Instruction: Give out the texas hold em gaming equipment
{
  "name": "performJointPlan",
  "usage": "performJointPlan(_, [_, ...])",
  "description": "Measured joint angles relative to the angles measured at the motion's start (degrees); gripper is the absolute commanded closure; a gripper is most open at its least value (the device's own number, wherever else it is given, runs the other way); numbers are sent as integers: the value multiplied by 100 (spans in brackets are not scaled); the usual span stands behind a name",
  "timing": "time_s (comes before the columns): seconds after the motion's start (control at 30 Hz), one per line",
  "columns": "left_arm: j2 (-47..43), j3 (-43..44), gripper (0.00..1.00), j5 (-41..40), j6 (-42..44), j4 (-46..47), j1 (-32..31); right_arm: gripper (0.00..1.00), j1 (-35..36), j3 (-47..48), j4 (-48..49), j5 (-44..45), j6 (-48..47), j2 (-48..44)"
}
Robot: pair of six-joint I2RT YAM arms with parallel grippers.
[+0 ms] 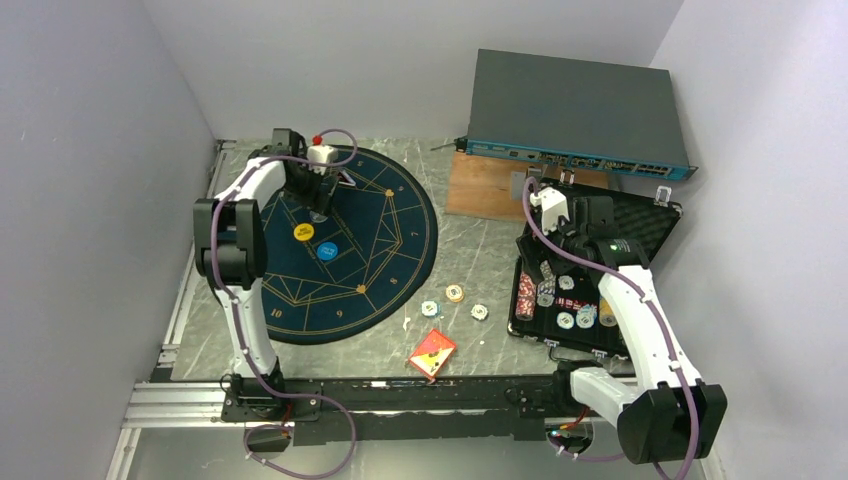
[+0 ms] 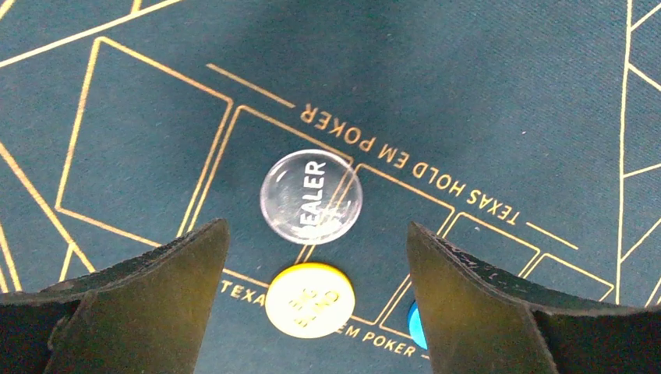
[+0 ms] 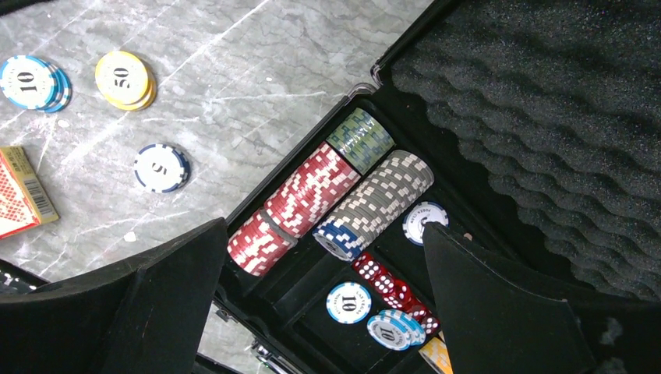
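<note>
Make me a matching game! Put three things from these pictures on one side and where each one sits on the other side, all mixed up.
Things:
1. dealer disc
2. red dice
3. card box

Places:
A. in the black case
B. on the grey table
C. on the blue mat

Pairs: 1-C, 2-A, 3-B.

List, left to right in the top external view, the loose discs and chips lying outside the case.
yellow disc → blue disc → pale chip → yellow-topped chip → second pale chip. The clear dealer button cannot be made out in this view, so it is left out.
</note>
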Motion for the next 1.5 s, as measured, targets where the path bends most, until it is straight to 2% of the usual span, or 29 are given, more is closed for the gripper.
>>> performJointPlan(0.17, [186, 22, 10, -103, -94, 0, -210, 0, 0, 4, 28, 0, 4, 11])
performJointPlan(0.5, [319, 22, 12, -417, -127, 105, -245, 0, 2, 4, 31, 2, 22, 7])
performJointPlan(0.73, [461, 118, 24, -511, -129, 85, -256, 0, 4, 4, 31, 50, 22, -57])
performJointPlan(0.87, [466, 116, 41, -575, -109, 101, -258, 0, 4, 4, 33, 90, 22, -59])
performJointPlan(1.07, [466, 116, 55, -645, -37, 98, -269, 0, 4, 4, 42, 116, 22, -57])
performJointPlan(1.3, [195, -238, 58, -662, 87, 133, -433, 0, 4, 4, 146, 140, 22, -57])
performJointPlan(1.5, [-584, -990, 57, -487, 184, 42, -1126, 0, 4, 2, 166, 140, 22, -57])
